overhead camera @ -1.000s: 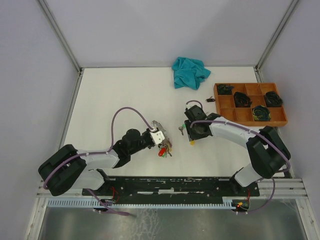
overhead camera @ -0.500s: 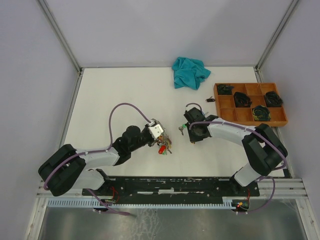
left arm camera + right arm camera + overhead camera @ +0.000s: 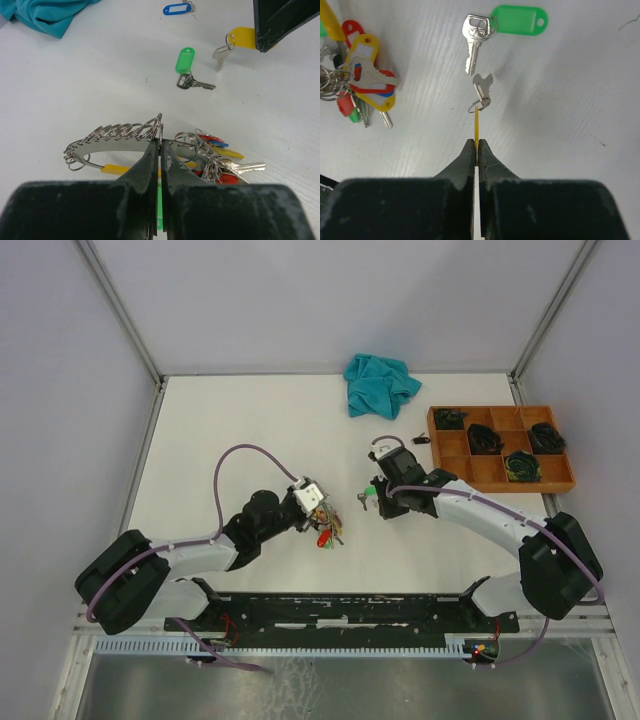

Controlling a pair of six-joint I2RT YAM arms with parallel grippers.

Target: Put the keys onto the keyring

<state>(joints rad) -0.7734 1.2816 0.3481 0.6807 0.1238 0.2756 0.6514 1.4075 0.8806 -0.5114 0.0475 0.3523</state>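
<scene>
— Where is the keyring (image 3: 115, 136)?
— At the centre of the left wrist view, pinched tight in the left end effector (image 3: 159, 145). The right end effector (image 3: 477, 146) is closed on a yellow tag (image 3: 477, 125), its key (image 3: 481, 90) just beyond the tips. The key is light and stiff and probably swings, so the tag is the better hold.

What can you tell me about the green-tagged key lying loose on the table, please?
The key is small and looks like silver metal, with a squarish head and a toothed blade. A small ring through the head joins it to an oblong green plastic tag, which has a hole at the end away from the key. Key and tag lie flat on the white table, and nothing else touches them.
</scene>
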